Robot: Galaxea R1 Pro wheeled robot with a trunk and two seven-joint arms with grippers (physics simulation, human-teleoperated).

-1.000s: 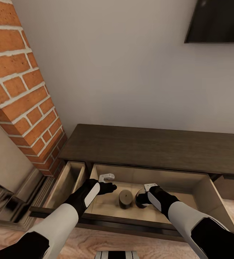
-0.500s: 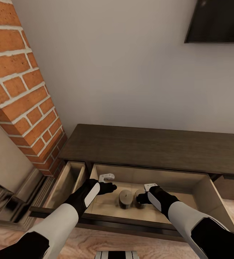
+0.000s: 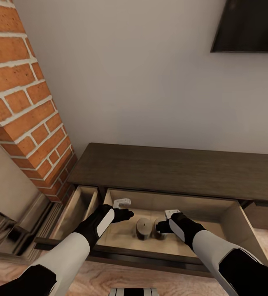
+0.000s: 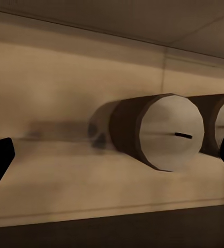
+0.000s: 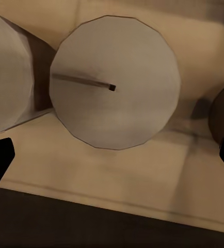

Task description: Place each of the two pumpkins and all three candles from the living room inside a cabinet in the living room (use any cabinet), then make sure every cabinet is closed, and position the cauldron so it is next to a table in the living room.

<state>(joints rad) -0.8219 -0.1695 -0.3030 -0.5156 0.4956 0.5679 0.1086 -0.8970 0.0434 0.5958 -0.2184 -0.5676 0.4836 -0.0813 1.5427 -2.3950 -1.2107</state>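
The long dark brown cabinet point(image 3: 183, 168) stands against the wall with its wide drawer point(image 3: 231, 216) pulled out. Two grey-tan candles stand side by side on the drawer floor, one point(image 3: 143, 228) to the left and the other point(image 3: 158, 226) just in front of my right gripper point(image 3: 163, 225). That gripper is open, its fingertips apart on either side of a candle's top point(image 5: 114, 82), with the other candle point(image 5: 3, 77) beside it. My left gripper point(image 3: 127, 213) hovers open inside the drawer, left of the candles point(image 4: 169, 132). Pumpkins and cauldron are out of view.
A narrower drawer point(image 3: 78, 205) at the cabinet's left end is also pulled out. The red brick fireplace point(image 3: 22, 102) and its grey surround point(image 3: 6, 230) stand close on the left. A wall TV point(image 3: 249, 24) hangs above. Light wood floor point(image 3: 109, 277) lies under the drawer front.
A second ago a candle sat tilted at my right gripper's fingers; now it stands upright beside the other one, free of the gripper. The head camera has tipped slightly.
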